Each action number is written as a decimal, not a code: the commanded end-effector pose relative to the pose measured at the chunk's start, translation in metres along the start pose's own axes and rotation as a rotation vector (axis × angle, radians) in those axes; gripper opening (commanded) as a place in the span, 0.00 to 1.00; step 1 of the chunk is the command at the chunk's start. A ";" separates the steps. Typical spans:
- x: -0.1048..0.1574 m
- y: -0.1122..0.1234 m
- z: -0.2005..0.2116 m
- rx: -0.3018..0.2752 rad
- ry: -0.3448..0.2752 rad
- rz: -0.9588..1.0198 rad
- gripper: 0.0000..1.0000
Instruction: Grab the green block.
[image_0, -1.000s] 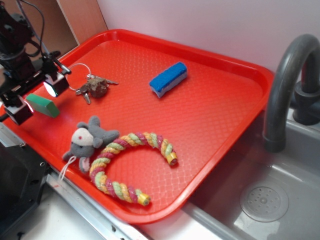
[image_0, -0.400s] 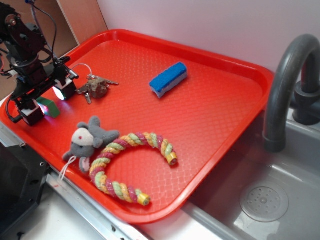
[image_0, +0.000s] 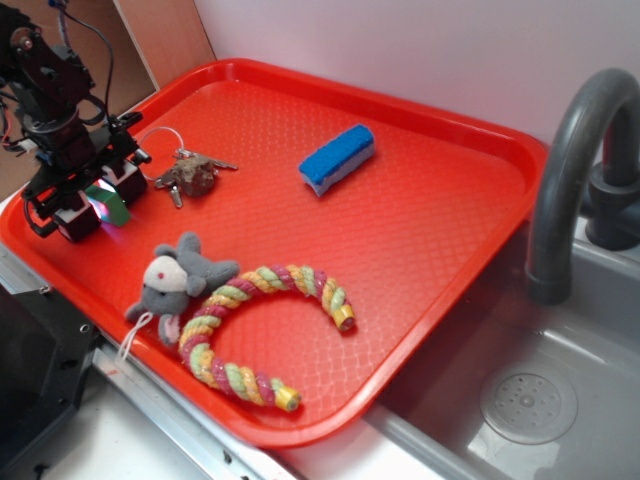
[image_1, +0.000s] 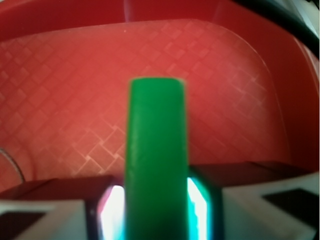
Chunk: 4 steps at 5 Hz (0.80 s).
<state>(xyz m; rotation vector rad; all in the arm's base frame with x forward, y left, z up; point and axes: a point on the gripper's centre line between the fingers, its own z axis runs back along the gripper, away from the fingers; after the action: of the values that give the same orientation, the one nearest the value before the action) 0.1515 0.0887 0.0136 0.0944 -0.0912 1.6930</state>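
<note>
grip: black robot gripper (image_0: 88, 207) fingers pinching small solid green block (image_1: 156, 160), by red plastic tray's (image_0: 420, 210) left corner
tip: squeeze centred, lift straight up

red tray (image_0: 450, 230) | blue sponge (image_0: 337, 158) | keys (image_0: 190, 172) | toy mouse (image_0: 175, 282) | rope ring (image_0: 262, 330)

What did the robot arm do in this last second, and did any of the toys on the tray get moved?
The hand came down over the green block at the tray's near-left corner and narrowed around it. The wrist view now shows the block filling the gap between the fingers, apparently gripped, and it has not been lifted. The blue sponge, keys, toy mouse and rope ring stayed put.
</note>
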 end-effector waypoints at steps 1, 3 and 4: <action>0.002 -0.015 0.075 -0.082 0.041 -0.300 0.00; -0.045 -0.046 0.146 -0.167 0.144 -0.791 0.00; -0.064 -0.044 0.189 -0.236 0.188 -1.037 0.00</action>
<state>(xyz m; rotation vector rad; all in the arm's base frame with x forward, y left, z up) 0.2129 0.0061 0.1771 -0.1558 -0.0177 0.6537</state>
